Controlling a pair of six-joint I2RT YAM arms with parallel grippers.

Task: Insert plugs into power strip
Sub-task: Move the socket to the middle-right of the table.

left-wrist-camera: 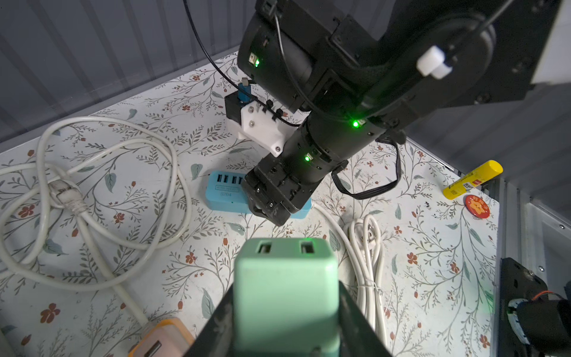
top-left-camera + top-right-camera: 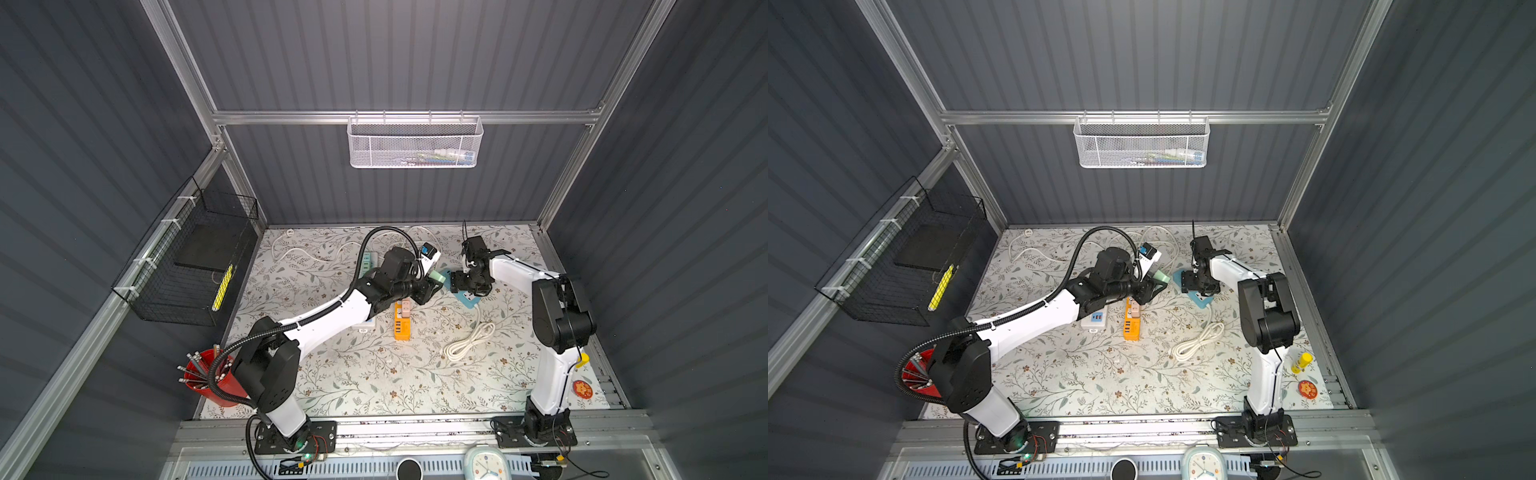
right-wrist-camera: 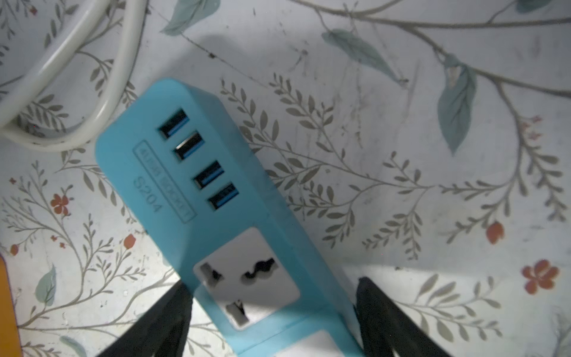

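Observation:
A mint green plug (image 1: 285, 287) is clamped between my left gripper's (image 1: 285, 296) fingers, USB ports visible to the camera and prongs hidden. It hangs above the mat in both top views (image 2: 436, 275) (image 2: 1162, 276), just left of the blue power strip (image 2: 467, 297) (image 3: 216, 185). My right gripper (image 3: 272, 287) (image 2: 457, 286) straddles that strip at its first white socket, one finger against each long side. A pink plug (image 2: 406, 307) (image 1: 157, 340) sits in an orange power strip (image 2: 402, 322).
A white power strip (image 2: 1096, 319) lies under my left forearm. Loose white cable (image 1: 92, 185) loops at the back and a bundled cord (image 2: 469, 340) lies right of centre. A red pencil cup (image 2: 208, 374), a yellow glue stick (image 2: 1301, 362) and a red badge (image 2: 582, 389) stand at the edges.

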